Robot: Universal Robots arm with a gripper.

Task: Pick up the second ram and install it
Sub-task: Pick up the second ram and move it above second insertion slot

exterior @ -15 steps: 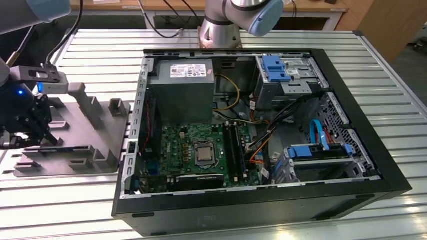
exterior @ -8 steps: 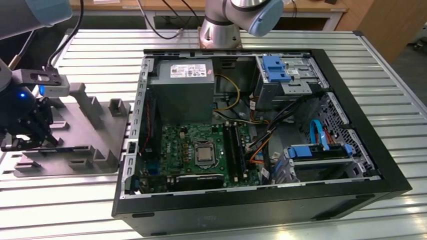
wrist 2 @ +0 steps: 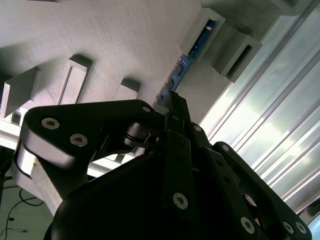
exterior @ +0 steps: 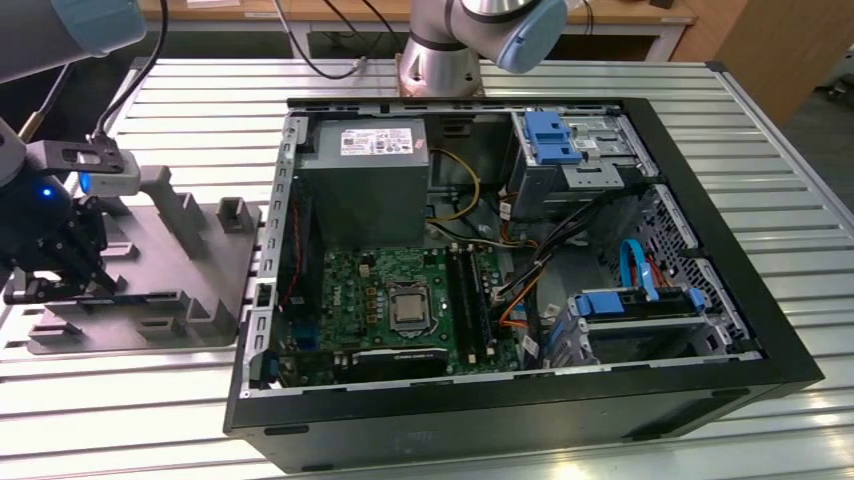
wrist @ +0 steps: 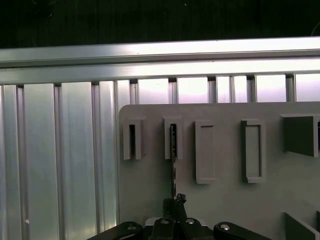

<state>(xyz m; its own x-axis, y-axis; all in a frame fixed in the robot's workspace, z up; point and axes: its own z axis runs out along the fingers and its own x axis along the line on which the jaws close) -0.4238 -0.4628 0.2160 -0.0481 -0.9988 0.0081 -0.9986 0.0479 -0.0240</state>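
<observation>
Slot [wrist: 167, 142] in fixture plate [wrist: 227, 202] holds second ram [wrist: 173, 167]; gripper [wrist: 176, 201] at it

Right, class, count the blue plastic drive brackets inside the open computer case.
2. The first blue bracket is at the far end of the case, beside the power supply; the second blue bracket sits nearer, toward the exterior view's right. Cables may hide others.

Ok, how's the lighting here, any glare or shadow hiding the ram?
Second wrist view: the table slats glare white and the pincer is a dark mass, yet the second ram shows blue. First wrist view: the slats are washed out, the ram a thin dark line against the grey fixture plate. Exterior view: even light, shade inside the computer case.
</observation>
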